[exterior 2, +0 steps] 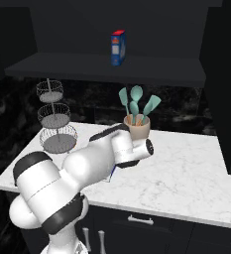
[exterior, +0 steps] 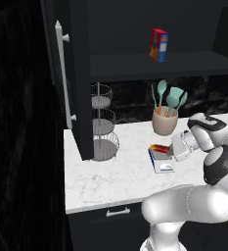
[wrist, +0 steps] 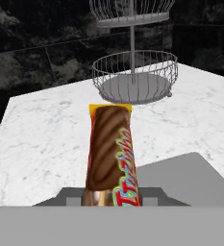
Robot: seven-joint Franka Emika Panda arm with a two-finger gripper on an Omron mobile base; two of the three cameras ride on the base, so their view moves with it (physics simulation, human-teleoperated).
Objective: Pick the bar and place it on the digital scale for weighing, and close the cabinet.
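The bar [wrist: 109, 153], a slim wrapper in red, brown and yellow, sticks out from my gripper [exterior: 168, 150], which is shut on its near end. It lies roughly level over the far edge of the digital scale [exterior: 162, 162], whose grey plate [wrist: 185, 177] lies below and to the right of it in the hand view. Whether the bar touches the plate I cannot tell. The cabinet door [exterior: 79, 73] stands open at the left, its silver handle [exterior: 64, 73] facing out. In the right base view my arm covers most of the scale.
A three-tier wire basket stand [exterior: 103, 122] stands behind the open door. A pot of teal utensils [exterior: 165, 119] sits just behind the scale. A red, blue and yellow box [exterior: 158, 45] stands on the cabinet shelf. A drawer handle [exterior: 118, 212] lies below the counter edge.
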